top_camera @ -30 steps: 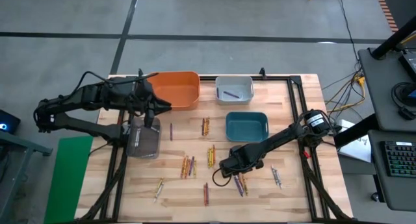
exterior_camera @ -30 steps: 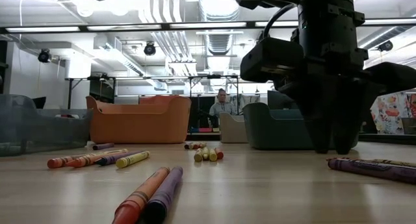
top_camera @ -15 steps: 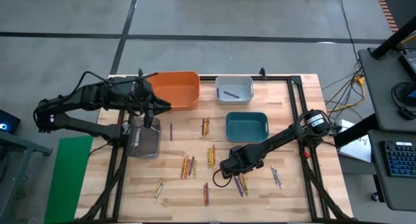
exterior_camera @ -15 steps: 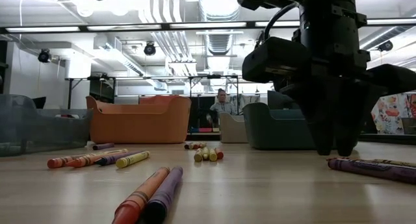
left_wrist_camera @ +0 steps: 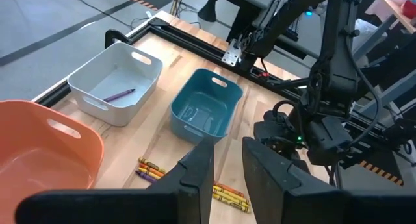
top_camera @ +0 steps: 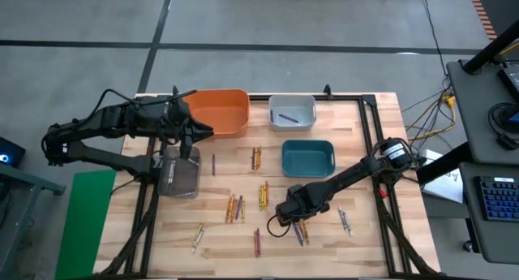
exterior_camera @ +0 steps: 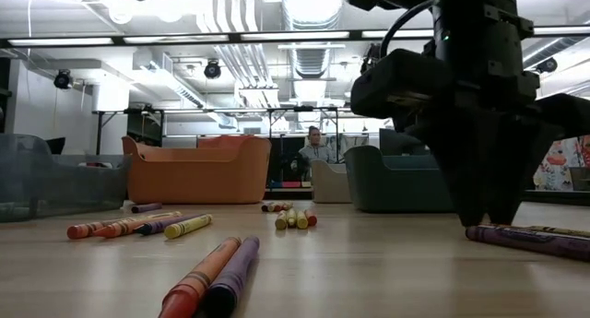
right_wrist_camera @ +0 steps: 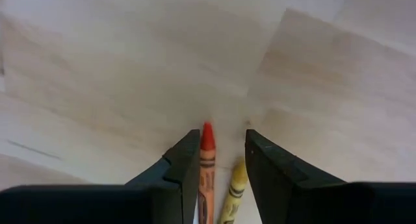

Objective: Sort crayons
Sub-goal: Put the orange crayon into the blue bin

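Right end effector [right_wrist_camera: 221,160] fingers apart, straddling orange crayon [right_wrist_camera: 207,164]; only wrist view shows.

The right gripper [top_camera: 285,222] now sits slightly farther toward the table's near edge than a second ago, closer to the purple crayons [exterior_camera: 525,238] lying just beside it. In the low view its fingertips [exterior_camera: 473,215] reach lower, nearly onto the table [exterior_camera: 369,263]. Between its parted fingers lie an orange crayon [right_wrist_camera: 207,160] and a yellow crayon [right_wrist_camera: 233,188].
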`<state>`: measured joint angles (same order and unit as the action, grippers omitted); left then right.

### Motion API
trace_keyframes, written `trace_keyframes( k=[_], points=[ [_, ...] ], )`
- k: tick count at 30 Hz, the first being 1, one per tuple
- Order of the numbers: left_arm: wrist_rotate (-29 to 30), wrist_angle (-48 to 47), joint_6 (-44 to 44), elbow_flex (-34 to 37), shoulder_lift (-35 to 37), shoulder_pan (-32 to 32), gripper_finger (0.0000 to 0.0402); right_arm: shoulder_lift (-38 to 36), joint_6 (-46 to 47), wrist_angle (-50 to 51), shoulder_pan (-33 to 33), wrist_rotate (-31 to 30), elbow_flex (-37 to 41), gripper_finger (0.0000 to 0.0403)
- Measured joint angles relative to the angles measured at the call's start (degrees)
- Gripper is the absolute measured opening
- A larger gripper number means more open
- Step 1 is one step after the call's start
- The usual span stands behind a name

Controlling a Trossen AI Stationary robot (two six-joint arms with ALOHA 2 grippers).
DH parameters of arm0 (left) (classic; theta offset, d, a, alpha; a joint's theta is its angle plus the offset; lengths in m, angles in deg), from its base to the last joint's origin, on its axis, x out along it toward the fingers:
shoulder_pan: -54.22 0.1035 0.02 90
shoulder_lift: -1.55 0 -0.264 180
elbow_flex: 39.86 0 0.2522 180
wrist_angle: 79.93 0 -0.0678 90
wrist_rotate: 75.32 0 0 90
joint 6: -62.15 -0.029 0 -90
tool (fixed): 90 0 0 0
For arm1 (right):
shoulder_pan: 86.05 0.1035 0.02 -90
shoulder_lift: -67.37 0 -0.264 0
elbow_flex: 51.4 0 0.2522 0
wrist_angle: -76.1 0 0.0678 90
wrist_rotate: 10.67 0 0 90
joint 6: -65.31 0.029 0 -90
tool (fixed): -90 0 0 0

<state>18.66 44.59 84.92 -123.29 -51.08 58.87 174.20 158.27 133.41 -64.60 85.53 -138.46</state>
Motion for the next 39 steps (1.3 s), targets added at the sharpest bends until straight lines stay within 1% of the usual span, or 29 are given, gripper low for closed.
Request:
trace_keyframes(
  k=[8, 10, 16, 21, 28, 32, 36, 39],
  points=[
    [0.2, 0.0, 0.0, 0.0, 0.0, 0.0, 0.0063, -0.1, 0.0, -1.0, 0.0, -1.4, 1.6, 0.0092],
    [1.1, 0.0, 0.0, 0.0, 0.0, 0.0, 0.0063, -0.1, 0.0, -1.3, 0.0, -1.4, 1.7, 0.0086],
    [3.1, 0.0, 0.0, 0.0, 0.0, 0.0, 0.0063, -0.1, 0.1, -2.8, 0.1, -2.5, 1.9, 0.0057],
    [3.2, 0.0, 0.0, 0.0, 0.0, 0.0, 0.0063, -0.1, 1.4, -4.0, 0.1, -3.5, 1.9, 0.0032],
    [3.2, 0.0, 0.0, 0.0, 0.0, 0.0, 0.0063, -0.1, 3.1, -5.1, 0.1, -5.0, 1.9, 0.0012],
    [3.2, 0.0, 0.0, 0.0, 0.0, 0.0, 0.0063, -0.1, 3.1, -5.1, 0.0, -6.7, 1.7, 0.0009],
    [3.2, 0.0, 0.0, 0.0, 0.0, 0.0, 0.0063, -0.1, 3.1, -5.1, -0.6, -9.7, 1.2, 0.0009],
    [3.2, 0.0, 0.0, 0.0, 0.0, 0.0, 0.0063, -0.1, 2.1, -4.9, -1.4, -8.9, 0.6, 0.0008]
  ],
)
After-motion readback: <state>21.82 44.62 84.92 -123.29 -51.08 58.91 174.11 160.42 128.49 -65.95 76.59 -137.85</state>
